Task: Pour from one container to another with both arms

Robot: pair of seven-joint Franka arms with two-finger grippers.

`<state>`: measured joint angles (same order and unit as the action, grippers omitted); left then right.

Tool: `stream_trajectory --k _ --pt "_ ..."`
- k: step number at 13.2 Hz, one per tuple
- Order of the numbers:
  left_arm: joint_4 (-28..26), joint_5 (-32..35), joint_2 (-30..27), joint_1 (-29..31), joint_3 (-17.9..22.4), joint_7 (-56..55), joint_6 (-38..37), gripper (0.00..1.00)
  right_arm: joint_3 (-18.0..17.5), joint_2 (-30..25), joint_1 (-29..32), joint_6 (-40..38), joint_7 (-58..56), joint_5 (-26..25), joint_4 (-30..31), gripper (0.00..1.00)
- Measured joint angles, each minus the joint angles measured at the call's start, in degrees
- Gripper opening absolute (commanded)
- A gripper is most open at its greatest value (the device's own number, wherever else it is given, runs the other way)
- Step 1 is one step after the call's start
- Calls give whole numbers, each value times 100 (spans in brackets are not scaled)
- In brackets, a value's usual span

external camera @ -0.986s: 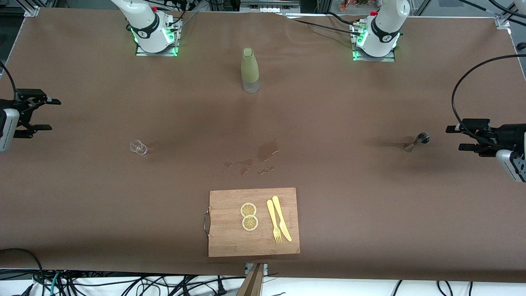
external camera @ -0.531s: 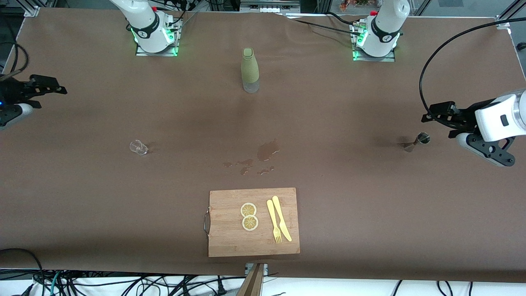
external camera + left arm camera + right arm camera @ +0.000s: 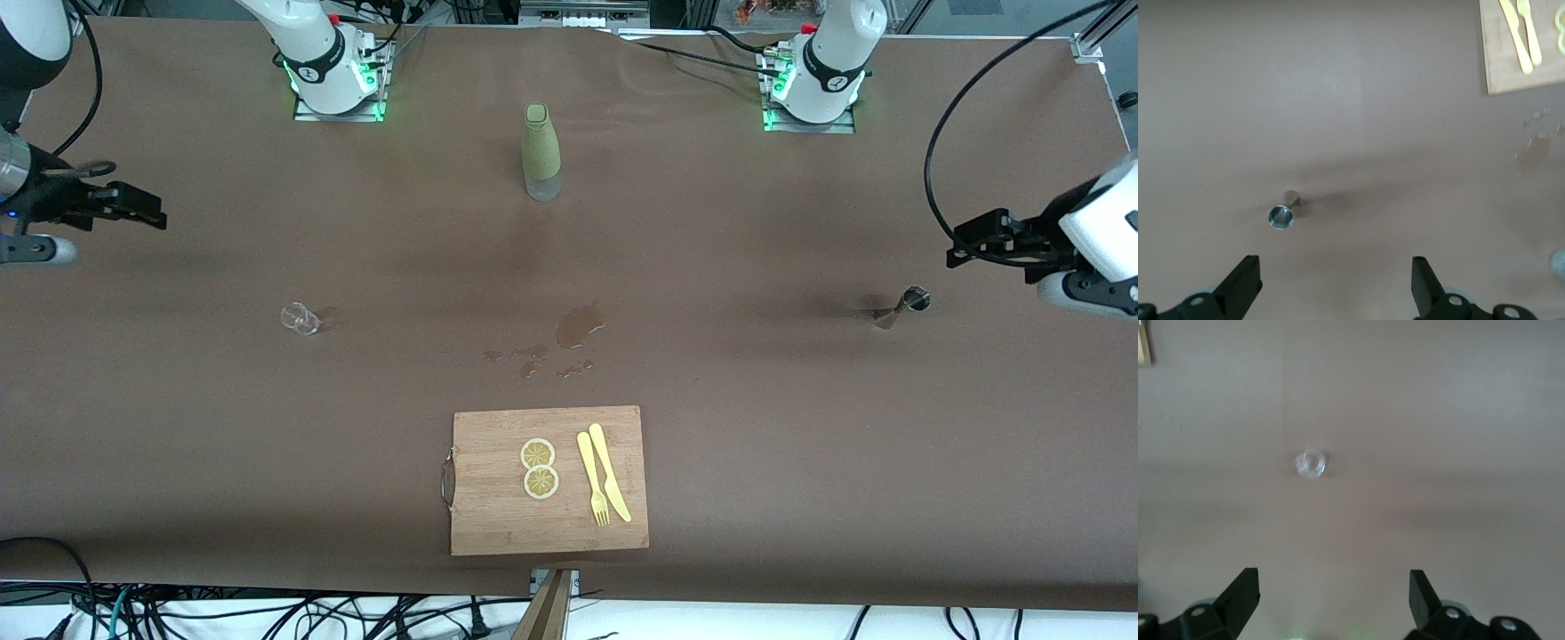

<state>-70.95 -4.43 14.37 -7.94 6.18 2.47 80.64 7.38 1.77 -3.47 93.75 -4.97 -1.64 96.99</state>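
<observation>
1. Brown covering spreads over the whole counter (image 3: 800, 462), and a patch of spilled liquid (image 3: 578, 327) marks its middle.
2. Toward the right arm's end stands the tiny clear shot glass (image 3: 300, 318); nothing can be made out inside it.
3. Toward the left arm's end stands the steel jigger (image 3: 901, 307), its upper cone looking empty in the left wrist view.
4. Between the two arm bases an olive-green bottle (image 3: 540, 152) with a clear base stands upright.
5. Nearest the front camera, a wooden cutting board (image 3: 498, 516) carries two lemon slices (image 3: 538, 468), a yellow fork (image 3: 593, 480) and a yellow knife (image 3: 609, 471).
6. Over the counter's edge at its own end, the right pincer (image 3: 147, 206) is spread wide and holds nothing.
7. Beside the jigger, in the air, the left pincer (image 3: 965, 244) is likewise wide open and empty.
</observation>
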Motion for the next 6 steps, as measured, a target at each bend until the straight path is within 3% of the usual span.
stream_trajectory --k 6 --pt "-73 8 -74 -7 -111 -363 1 100 -38 -306 53 69 14 107 319 100"
